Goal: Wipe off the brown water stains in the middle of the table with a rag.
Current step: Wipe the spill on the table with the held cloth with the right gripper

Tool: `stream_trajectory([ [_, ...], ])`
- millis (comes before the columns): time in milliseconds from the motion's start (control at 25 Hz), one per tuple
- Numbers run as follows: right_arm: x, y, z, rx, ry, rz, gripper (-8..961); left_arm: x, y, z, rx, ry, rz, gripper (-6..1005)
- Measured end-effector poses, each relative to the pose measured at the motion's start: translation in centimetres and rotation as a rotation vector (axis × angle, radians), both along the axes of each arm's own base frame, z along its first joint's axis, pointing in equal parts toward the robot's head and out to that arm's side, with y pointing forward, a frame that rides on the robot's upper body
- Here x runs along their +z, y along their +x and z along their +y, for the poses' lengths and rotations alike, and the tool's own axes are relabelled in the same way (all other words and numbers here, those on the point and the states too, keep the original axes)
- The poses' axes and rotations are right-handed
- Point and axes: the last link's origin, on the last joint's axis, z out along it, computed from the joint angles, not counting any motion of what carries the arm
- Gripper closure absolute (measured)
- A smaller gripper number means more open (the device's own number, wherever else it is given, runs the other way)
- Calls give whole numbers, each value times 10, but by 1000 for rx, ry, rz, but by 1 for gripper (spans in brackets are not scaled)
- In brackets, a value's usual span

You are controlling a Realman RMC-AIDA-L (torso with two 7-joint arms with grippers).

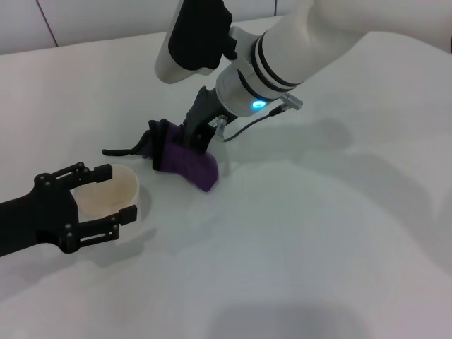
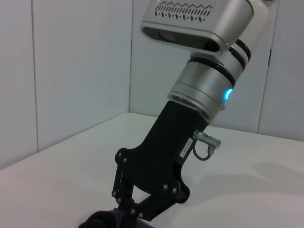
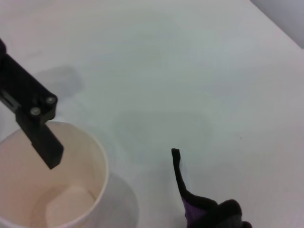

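Purple cloth, the rag point(image 1: 189, 164), hangs bunched above the tabletop point(image 1: 318, 247) beside the cup point(image 1: 113, 192), on the cup's far right as the head camera sees it. The right end effector point(image 1: 196, 140) comes down steeply onto the rag, its fingers pinching the cloth's upper folds, so the fabric is held above the surface and can be lowered as a pad. A thin black strap point(image 1: 120, 150) trails from the rag toward the cup's far side, loose above the tabletop; the right wrist view shows its tip point(image 3: 175, 153) well clear of the cup's rim point(image 3: 97, 156).

The left end effector point(image 1: 106, 196) sits at the cup, fingers spread, one on either side of the rim, seemingly steadying the cup or keeping it out of the wiping path; whether they actually touch its wall cannot be told.

No brown water stains show anywhere around the cup. They may lie under the rag, or may already be wiped away; the frames do not settle which. The steep arm angle probably lets the right arm bear down while sweeping.
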Motion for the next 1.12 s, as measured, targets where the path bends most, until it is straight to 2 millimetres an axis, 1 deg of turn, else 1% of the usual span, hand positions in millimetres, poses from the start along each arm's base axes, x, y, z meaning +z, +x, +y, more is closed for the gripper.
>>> stream_trajectory([
  [120, 1, 1, 1, 1, 6, -3, 815, 0, -1, -1, 3, 0, 1, 182],
  [240, 0, 5, -3, -9, -17, -20, 814, 1, -1, -1, 3, 0, 2, 182],
  [400, -1, 10, -11, -27, -68, -46, 812, 1, -1, -1, 0, -2, 2, 182],
  [600, -2, 8, -25, -35, -132, -53, 810, 6, -4, -3, 2, -6, 1, 181],
  [760, 3, 8, -36, -46, -177, -34, 808, 7, -3, -3, 1, -5, -6, 181],
  [880, 7, 10, -44, -63, -213, -29, 807, 13, -4, -3, 7, 12, -28, 181],
  [1120, 8, 17, -52, -83, -247, -37, 804, 17, -5, -4, 9, 20, -36, 181],
])
